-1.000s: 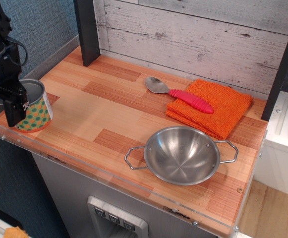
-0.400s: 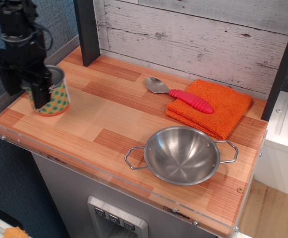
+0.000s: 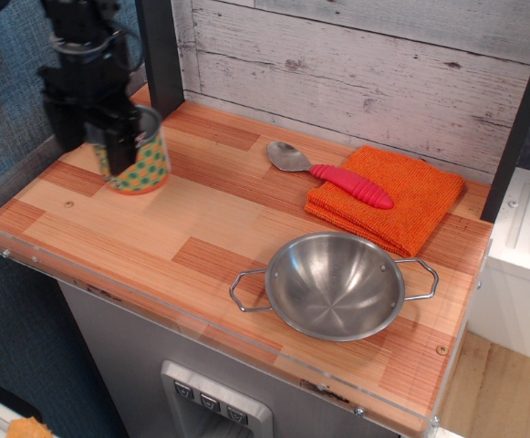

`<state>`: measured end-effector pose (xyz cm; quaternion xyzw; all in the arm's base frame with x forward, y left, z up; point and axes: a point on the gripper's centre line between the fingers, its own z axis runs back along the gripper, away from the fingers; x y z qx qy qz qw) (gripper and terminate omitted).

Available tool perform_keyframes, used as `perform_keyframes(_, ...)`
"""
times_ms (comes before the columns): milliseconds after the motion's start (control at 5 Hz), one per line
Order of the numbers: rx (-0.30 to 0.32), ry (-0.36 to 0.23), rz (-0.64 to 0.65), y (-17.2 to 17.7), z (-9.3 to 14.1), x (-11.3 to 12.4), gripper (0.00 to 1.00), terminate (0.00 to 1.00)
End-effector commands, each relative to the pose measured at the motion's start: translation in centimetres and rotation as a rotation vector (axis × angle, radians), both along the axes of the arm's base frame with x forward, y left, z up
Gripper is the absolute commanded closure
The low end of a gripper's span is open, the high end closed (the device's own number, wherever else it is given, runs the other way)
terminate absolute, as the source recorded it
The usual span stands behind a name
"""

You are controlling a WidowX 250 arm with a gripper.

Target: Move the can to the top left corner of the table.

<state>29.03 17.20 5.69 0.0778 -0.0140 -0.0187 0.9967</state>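
End effector [image 3: 109,128] pushed can [image 3: 141,157] farther toward back-left corner.

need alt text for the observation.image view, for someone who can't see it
A black robot hand pushes an orange-and-green dotted can near the back left corner of a wood-plank table. Further right, a spoon with a pink handle rests partly on a folded orange cloth, and a steel two-handled bowl sits near the front edge.

Green-dotted orange can [image 3: 144,164], pink-handled spoon [image 3: 333,173]
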Motion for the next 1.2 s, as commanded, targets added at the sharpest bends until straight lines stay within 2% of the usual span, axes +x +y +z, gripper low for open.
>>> perform_keyframes(0, -0.018, -0.080, -0.011, -0.1, 1.0, 4.3, 0.00, 0.00)
perform_keyframes(200, -0.012, -0.092, -0.035, -0.6, 0.8, 5.7, 0.00, 0.00)
perform_keyframes(400, -0.034, -0.123, -0.058, -1.2, 1.4, 6.8, 0.00, 0.00)
perform_keyframes(600, -0.035, -0.128, -0.054, -1.3, 1.9, 6.7, 0.00, 0.00)
perform_keyframes(800, 0.006, -0.136, -0.041, -1.5, 2.4, 5.3, 0.00, 0.00)
perform_keyframes(1000, 0.026, -0.119, -0.020, -1.9, 3.0, 3.8, 0.00, 0.00)
